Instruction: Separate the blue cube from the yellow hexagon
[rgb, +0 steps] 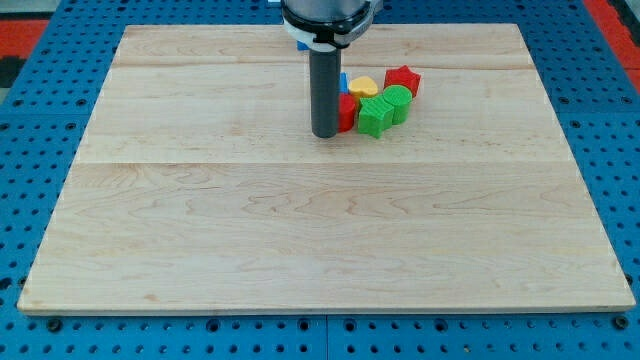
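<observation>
My tip (325, 134) stood at the left of the far cluster, touching a red block (346, 112) – no fingers fitted. The blue cube (343, 80), mostly hidden behind the rod, adjoined the yellow hexagon (362, 86). Approach step; next push needs a line between them.

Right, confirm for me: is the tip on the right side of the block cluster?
No: my tip sits at the view's left edge of the cluster, beside the red block, with the yellow hexagon behind.
</observation>
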